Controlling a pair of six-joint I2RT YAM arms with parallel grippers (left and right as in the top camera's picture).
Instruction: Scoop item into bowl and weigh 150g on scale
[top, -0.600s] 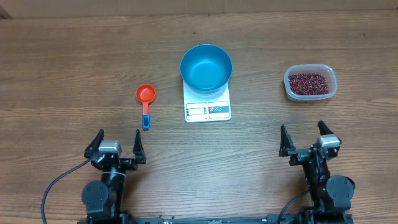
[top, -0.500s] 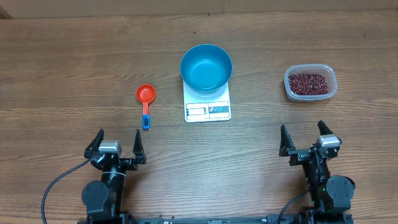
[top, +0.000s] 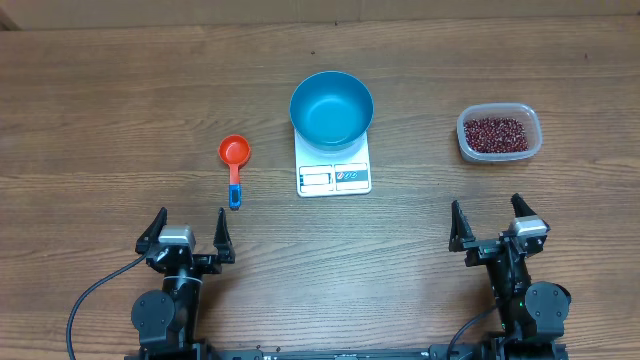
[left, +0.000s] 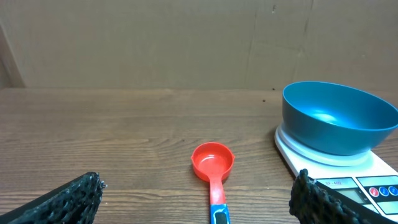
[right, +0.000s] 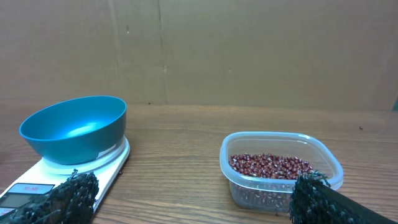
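Nothing's budging since a moment ago. Closest in, the left gripper (top: 191, 214) and right gripper (top: 486, 205) are both gaping wide open, gripping nothing. Further out, the orange scoop (top: 234, 160) is lying just left of the scale (top: 334, 177), the blue bowl (top: 331, 108) is sitting on the scale, and the beans (top: 496, 132) are sitting in the clear tub (top: 466, 146), far right.

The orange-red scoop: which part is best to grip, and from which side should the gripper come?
Probably the handle, taken from above with the jaws across its narrow width. The scoop lies flat on the table, cup facing up, and its slim handle points toward the open left gripper.
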